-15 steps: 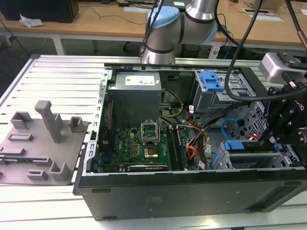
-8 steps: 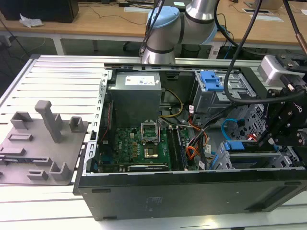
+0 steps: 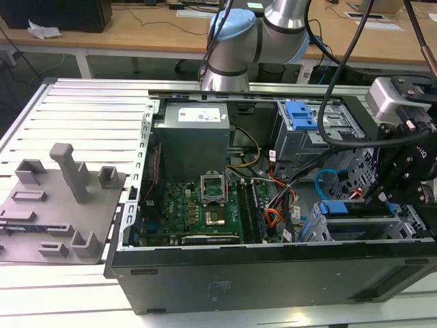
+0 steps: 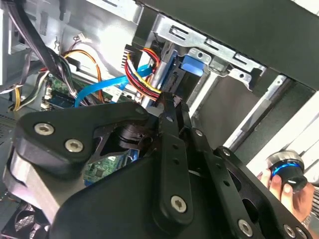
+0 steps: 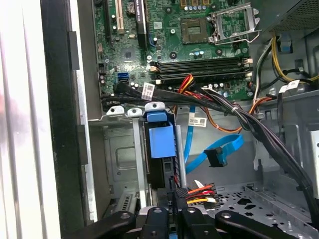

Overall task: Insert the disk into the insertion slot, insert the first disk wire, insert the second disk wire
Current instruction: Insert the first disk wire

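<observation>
The disk point(image 5: 160, 141), framed by its blue carrier, sits inside the insertion slot point(image 5: 119, 164), a low silver cage; in the exterior view the disk point(image 3: 339, 208) lies in the slot point(image 3: 403, 222) at the case's right end. My gripper point(image 5: 174, 195) is shut on the black plug of the first disk wire point(image 5: 199, 190), a red, yellow and black bundle, right at the disk's end. In the second wrist view the fingertips point(image 4: 167, 102) meet where that bundle point(image 4: 142, 72) ends. The second disk wire point(image 5: 219, 154), light blue, hangs loose beside the disk, its black plug free.
The motherboard point(image 3: 205, 205) and the grey power supply box point(image 3: 191, 140) fill the case's left part. A taller cage with a blue latch point(image 3: 300, 116) stands behind the slot. Thick black cables point(image 5: 239, 117) cross above it. A person's hand point(image 4: 289, 186) holds a knob outside the case.
</observation>
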Robot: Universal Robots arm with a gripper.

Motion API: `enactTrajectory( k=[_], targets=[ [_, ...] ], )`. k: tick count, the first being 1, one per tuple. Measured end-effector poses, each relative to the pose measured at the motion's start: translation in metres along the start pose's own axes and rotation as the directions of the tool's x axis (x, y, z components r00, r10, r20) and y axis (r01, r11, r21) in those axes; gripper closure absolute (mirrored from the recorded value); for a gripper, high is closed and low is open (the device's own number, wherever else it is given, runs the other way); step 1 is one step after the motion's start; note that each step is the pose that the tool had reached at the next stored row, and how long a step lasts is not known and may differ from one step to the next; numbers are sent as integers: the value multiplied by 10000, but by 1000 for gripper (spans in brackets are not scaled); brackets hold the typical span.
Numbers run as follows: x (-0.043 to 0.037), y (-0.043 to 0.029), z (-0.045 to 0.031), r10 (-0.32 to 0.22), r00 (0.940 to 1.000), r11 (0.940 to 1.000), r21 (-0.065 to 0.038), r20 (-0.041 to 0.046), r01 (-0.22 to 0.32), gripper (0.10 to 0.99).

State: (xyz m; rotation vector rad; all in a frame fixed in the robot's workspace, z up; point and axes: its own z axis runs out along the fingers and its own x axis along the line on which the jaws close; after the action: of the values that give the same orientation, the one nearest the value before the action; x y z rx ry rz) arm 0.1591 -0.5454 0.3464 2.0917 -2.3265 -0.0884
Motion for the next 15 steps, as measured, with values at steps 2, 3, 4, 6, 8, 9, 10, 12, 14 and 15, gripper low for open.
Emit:
enactTrajectory(
  k=[2, 3, 4, 6, 8, 9, 10, 12, 14, 15],
  targets=[
    [-4, -8, 0, 0, 10000, 10000, -1, 3, 0, 922],
    [-8, -18, 0, -1, 10000, 10000, -1, 3, 1, 922],
    [-12, -28, 1, -1, 10000, 10000, -1, 4, 1, 922],
    [-28, -37, 6, -1, 10000, 10000, -4, 25, 1, 922],
    [-31, -38, 13, -4, 10000, 10000, -7, 53, 4, 922],
    [-30, -39, 20, -7, 10000, 10000, -8, 61, 7, 922],
    [-30, -39, 23, -15, 10000, 10000, -9, 68, 15, 922],
    [-30, -39, 28, -29, 10000, 10000, -13, 95, 29, 922],
    [-29, -40, 43, -42, 9999, 10000, -14, 104, 42, 922],
    [-29, -43, 54, -48, 9999, 10000, -14, 100, 49, 922]
  ],
)
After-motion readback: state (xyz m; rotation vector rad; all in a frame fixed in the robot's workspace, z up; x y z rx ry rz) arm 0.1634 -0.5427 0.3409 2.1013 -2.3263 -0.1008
